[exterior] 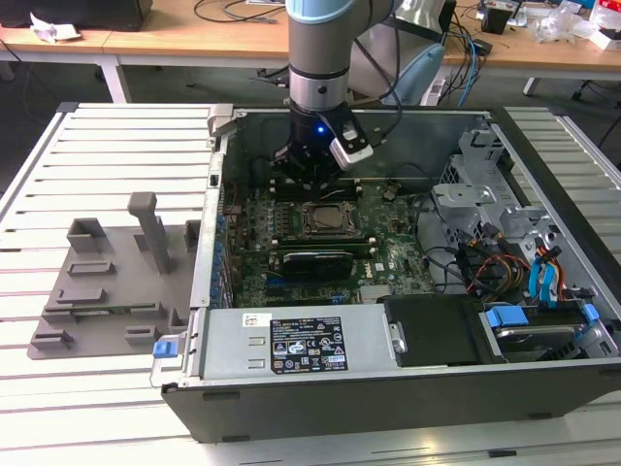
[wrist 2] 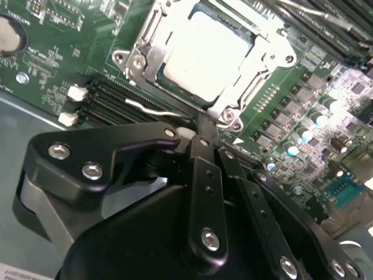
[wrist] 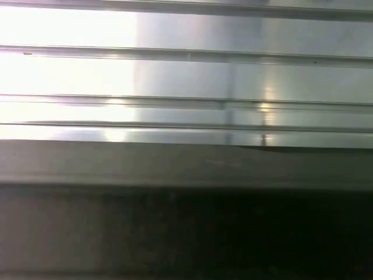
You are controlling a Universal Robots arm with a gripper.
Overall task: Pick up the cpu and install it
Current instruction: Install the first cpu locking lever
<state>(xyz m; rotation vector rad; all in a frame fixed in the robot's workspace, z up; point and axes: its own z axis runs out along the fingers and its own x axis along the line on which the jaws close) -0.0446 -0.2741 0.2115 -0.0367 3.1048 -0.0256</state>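
Note:
The cpu (wrist 2: 204, 55), a flat square chip with a bright silver top, lies inside the metal socket frame (wrist 2: 265, 64) on the green motherboard. In the exterior view the cpu (exterior: 325, 219) sits in the middle of the board inside the open computer case. My gripper (exterior: 307, 175) hangs over the board just behind the socket, apart from the chip. In the second wrist view the black fingers (wrist 2: 145, 137) of the gripper (wrist 2: 192, 135) meet at their tips, shut, and I see nothing held between them.
A grey plastic tray (exterior: 107, 282) with upright posts stands on the slatted table at the exterior view's left. Memory slots (wrist 2: 111, 96), the case walls (exterior: 209, 243), the power supply (exterior: 291, 345) and drive cages with cables (exterior: 524, 272) surround the board.

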